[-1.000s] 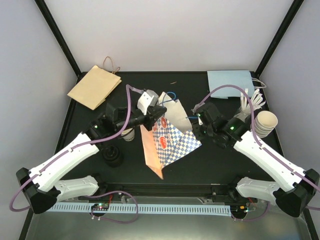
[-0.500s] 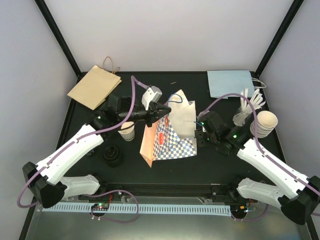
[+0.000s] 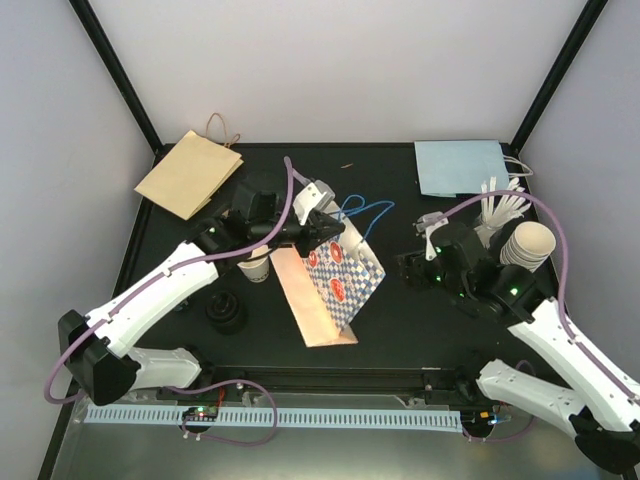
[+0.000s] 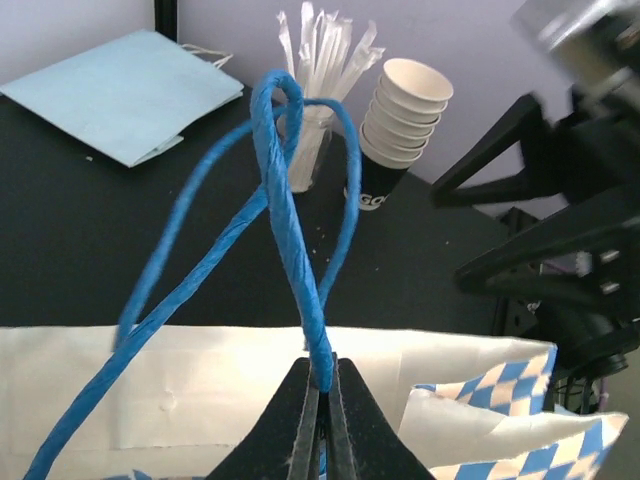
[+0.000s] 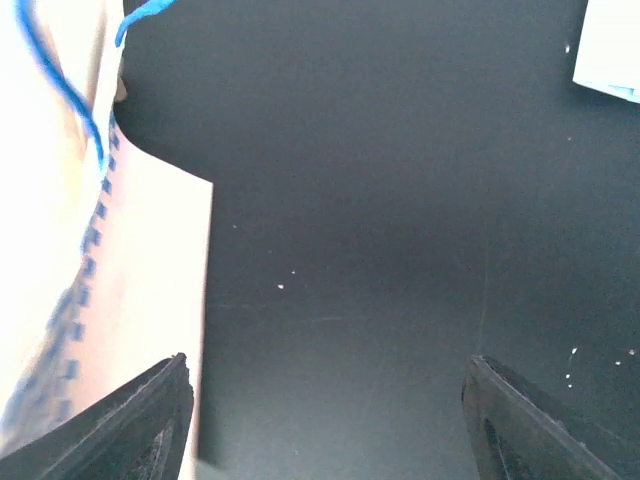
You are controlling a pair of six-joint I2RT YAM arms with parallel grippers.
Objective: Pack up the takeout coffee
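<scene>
At table centre, my left gripper [image 4: 320, 385] clamps the blue twisted-cord handle [image 4: 287, 205] of the blue-and-white checkered paper bag [image 3: 338, 283]; my right gripper [image 5: 328, 400] gapes empty beside it. I'd lift gently, holding the bag upright.

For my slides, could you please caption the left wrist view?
Left gripper pinches the blue rope handle of the checkered bag; stacked paper cups stand beyond.

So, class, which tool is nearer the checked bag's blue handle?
Left. The left tool pinches the blue handle; the right tool stands open, apart, right of the bag.
</scene>
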